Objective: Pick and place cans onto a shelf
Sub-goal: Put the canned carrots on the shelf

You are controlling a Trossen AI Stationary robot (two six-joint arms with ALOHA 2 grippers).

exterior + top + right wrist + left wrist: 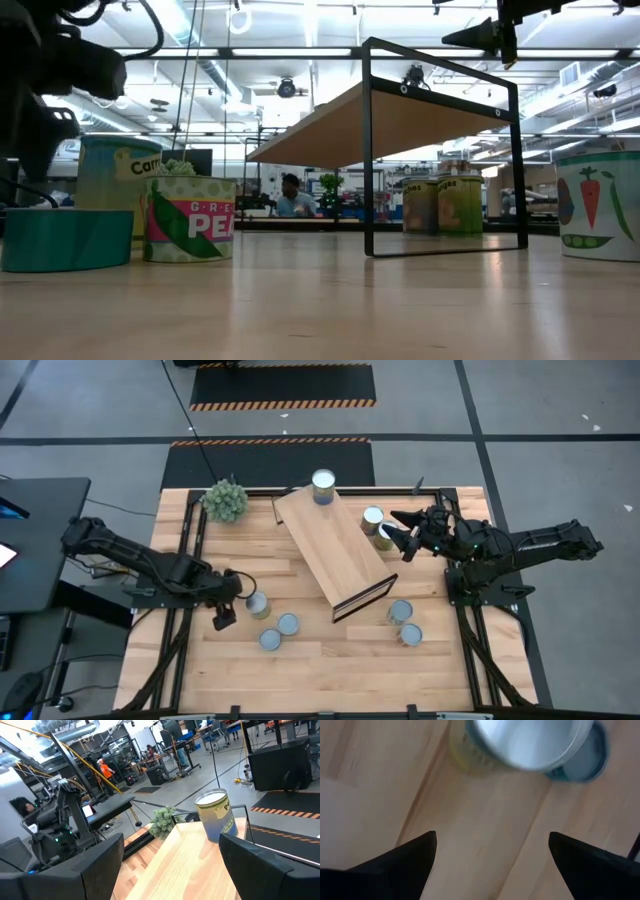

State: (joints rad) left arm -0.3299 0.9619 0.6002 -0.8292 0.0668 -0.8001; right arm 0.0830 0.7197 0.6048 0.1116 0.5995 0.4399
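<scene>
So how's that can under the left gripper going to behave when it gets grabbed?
The can looks rigid, so squeezing probably won't dent it. It stands upright on its flat end; a low sideways shove might slide it, a high one might tip it and let it roll. Its smooth side could slip between the open left gripper fingers.

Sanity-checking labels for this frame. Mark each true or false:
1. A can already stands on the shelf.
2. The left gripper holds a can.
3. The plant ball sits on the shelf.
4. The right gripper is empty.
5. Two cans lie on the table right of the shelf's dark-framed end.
1. True: one can stands at the far end of the shelf.
2. False: the left gripper is open and empty, just beside a can on the table.
3. False: the plant ball sits on the table, left of the shelf.
4. True: nothing shows between the fingers of the right gripper.
5. True: two cans stand there.
</scene>
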